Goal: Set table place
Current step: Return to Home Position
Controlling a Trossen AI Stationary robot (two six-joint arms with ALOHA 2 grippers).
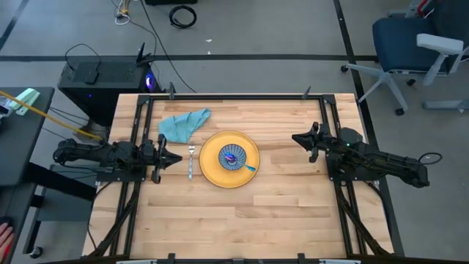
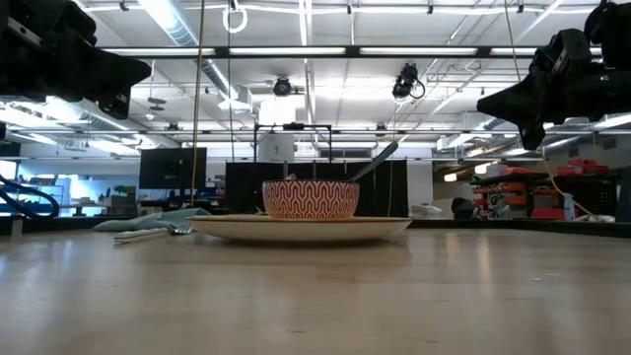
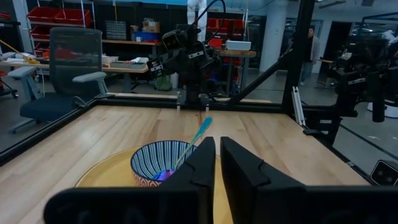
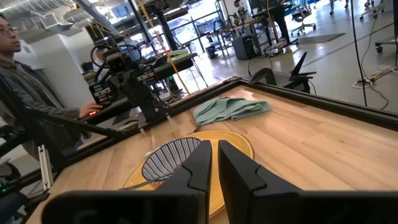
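Observation:
On the table (image 1: pixel 278 220) a yellow plate (image 1: pixel 229 174) lies at the middle. A striped bowl (image 1: pixel 232 156) stands on it, and a blue spoon (image 1: pixel 248 167) leans on the bowl's rim. A fork (image 1: pixel 190 163) lies flat left of the plate. A teal napkin (image 1: pixel 183 123) lies crumpled behind the fork. My left gripper (image 1: pixel 176 158) hangs level above the table left of the fork, shut and empty, pointing at the bowl (image 3: pixel 158 163). My right gripper (image 1: pixel 297 139) hangs level right of the plate (image 4: pixel 233 146), shut and empty.
A black rail frame (image 1: pixel 234 96) edges the table. A black box (image 1: pixel 102 77) stands off the far left corner, and a dark side desk (image 1: pixel 22 147) is to the left. A blue office chair (image 1: pixel 410 40) is at the far right. A person (image 4: pixel 18 68) stands beyond the table's left side.

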